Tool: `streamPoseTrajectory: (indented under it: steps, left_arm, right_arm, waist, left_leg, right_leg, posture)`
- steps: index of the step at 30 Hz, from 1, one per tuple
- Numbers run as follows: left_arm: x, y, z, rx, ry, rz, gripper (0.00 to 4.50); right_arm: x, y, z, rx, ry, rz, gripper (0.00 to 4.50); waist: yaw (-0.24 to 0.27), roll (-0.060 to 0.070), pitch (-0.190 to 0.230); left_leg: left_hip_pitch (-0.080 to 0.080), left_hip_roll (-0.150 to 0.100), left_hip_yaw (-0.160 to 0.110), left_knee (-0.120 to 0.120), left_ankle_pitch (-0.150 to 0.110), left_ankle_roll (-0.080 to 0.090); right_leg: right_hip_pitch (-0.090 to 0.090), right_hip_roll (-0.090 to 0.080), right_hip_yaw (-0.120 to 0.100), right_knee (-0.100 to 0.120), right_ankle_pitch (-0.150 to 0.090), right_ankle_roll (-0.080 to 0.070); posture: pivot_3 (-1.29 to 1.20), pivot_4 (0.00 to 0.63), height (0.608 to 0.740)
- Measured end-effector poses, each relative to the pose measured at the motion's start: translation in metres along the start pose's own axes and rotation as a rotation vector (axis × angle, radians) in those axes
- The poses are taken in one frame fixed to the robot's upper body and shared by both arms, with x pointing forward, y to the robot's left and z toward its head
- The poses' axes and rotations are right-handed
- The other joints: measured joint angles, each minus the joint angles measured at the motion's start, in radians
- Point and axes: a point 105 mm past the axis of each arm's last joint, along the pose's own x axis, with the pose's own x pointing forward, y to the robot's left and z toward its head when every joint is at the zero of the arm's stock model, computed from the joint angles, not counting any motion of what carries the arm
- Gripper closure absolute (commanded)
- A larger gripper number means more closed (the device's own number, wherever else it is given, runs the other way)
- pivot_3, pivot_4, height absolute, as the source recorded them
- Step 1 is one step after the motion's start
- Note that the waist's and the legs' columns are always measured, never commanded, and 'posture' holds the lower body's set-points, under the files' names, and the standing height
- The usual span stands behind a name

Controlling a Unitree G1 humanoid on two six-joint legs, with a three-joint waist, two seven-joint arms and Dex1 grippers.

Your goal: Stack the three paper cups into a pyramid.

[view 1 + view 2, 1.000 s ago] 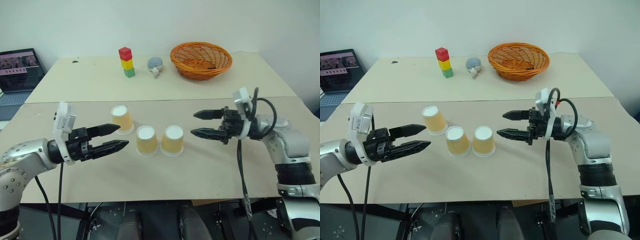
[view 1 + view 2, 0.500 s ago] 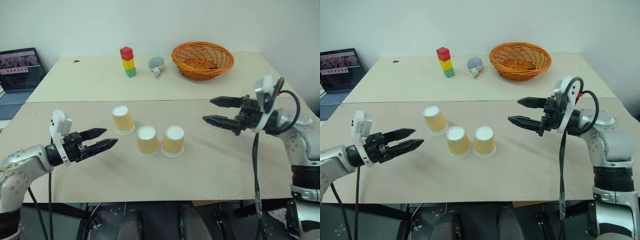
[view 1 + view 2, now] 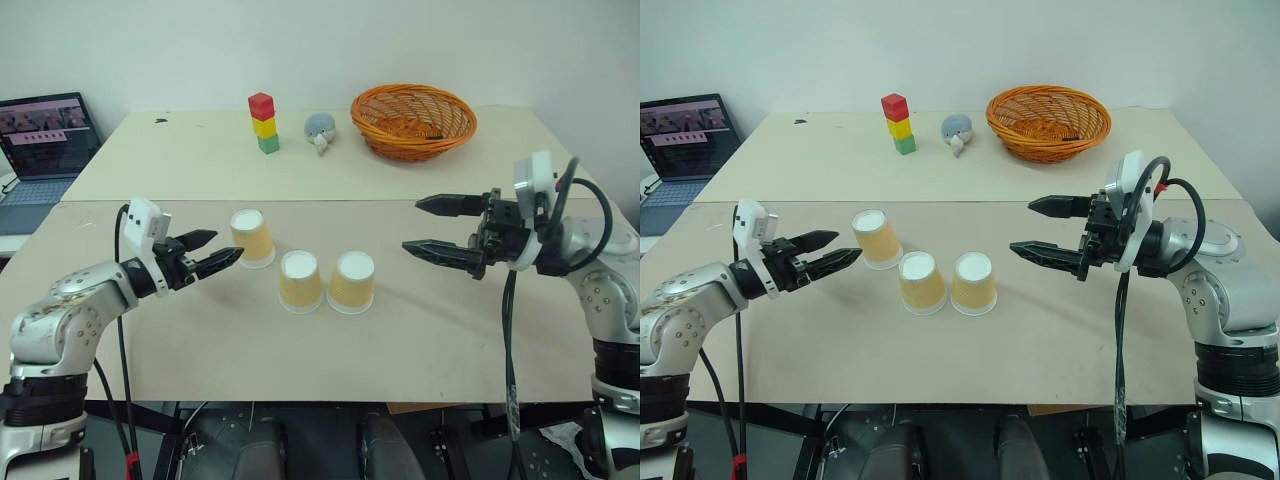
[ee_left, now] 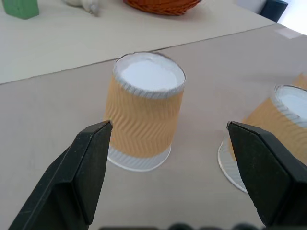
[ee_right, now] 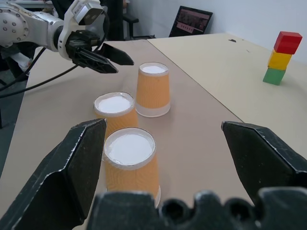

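Three paper cups (image 3: 302,281) stand upside down on the near table (image 3: 400,350), two touching side by side at the middle and the third apart (up and to their left), nothing stacked. The left gripper (image 3: 222,250) hangs just beside that lone cup, fingers spread and empty. The right gripper (image 3: 430,226) hovers well right of the pair, released wide, holding nothing.

A block tower (image 3: 264,123), grey plush toy (image 3: 319,129), orange basket (image 3: 412,119) and laptop (image 3: 47,145) sit behind.
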Motion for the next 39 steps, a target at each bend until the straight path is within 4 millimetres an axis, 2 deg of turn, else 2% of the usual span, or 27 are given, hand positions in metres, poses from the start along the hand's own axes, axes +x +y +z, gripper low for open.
streamPoseTrajectory:
  steps: [9,18,27,29,30,32,39]
  left_arm:
    - [0.020,0.011,0.000,0.006,-0.014,0.007,0.40]
    - [0.039,0.009,0.002,0.016,-0.027,-0.031,0.40]
    - [0.047,0.007,0.000,0.001,-0.027,-0.050,0.40]
    - [0.048,0.009,-0.001,0.004,-0.024,-0.042,0.95]
    - [0.049,0.011,0.000,0.007,-0.032,-0.036,1.09]
    - [0.051,0.011,0.002,0.009,-0.043,-0.037,1.81]
    - [0.059,0.009,0.004,0.031,-0.048,-0.025,1.81]
  right_arm:
    - [-0.001,0.002,-0.003,0.005,0.003,-0.006,0.04]
    - [-0.002,0.003,-0.004,0.007,0.007,-0.010,0.04]
    - [-0.004,0.002,-0.006,0.013,0.008,-0.026,0.04]
    - [-0.005,0.001,-0.005,0.013,0.003,-0.030,0.00]
    - [-0.005,0.002,-0.004,0.015,-0.003,-0.029,0.00]
    - [-0.005,0.002,-0.004,0.017,-0.008,-0.027,0.00]
    - [-0.005,0.002,-0.003,0.022,-0.015,-0.030,0.00]
  waist:
    - [0.002,0.000,0.000]
    - [0.003,0.000,0.000]
    - [0.003,0.000,0.000]
    - [0.003,0.000,0.000]
    - [0.004,0.000,0.000]
    - [0.005,0.000,0.000]
    - [0.004,-0.001,0.000]
  left_leg:
    - [-0.001,-0.001,0.000,0.000,0.000,0.000]
    - [-0.001,-0.001,0.000,0.000,0.000,0.000]
    - [-0.001,-0.001,-0.001,0.000,0.000,0.000]
    - [-0.001,-0.001,-0.001,0.000,0.000,0.000]
    - [-0.001,-0.001,-0.001,0.000,0.000,0.000]
    - [-0.001,-0.001,-0.001,0.000,0.000,0.000]
    - [-0.001,-0.003,-0.001,0.000,0.000,0.000]
  right_leg:
    - [0.000,0.000,0.000,-0.001,0.000,0.000]
    - [0.000,0.000,0.000,-0.001,0.000,0.000]
    - [0.000,0.000,0.000,-0.001,0.000,0.000]
    - [0.000,0.000,0.000,-0.001,0.000,0.000]
    - [0.000,0.000,0.000,-0.001,0.000,0.000]
    - [0.001,-0.001,0.000,-0.001,0.000,0.000]
    - [0.001,-0.001,0.001,-0.001,0.000,0.000]
  posture:
    - [0.00,0.150,0.629]
    - [0.00,0.150,0.629]
    - [0.00,0.150,0.629]
    - [0.00,0.150,0.629]
    - [0.00,0.150,0.629]
    - [0.00,0.150,0.629]
    - [0.00,0.150,0.629]
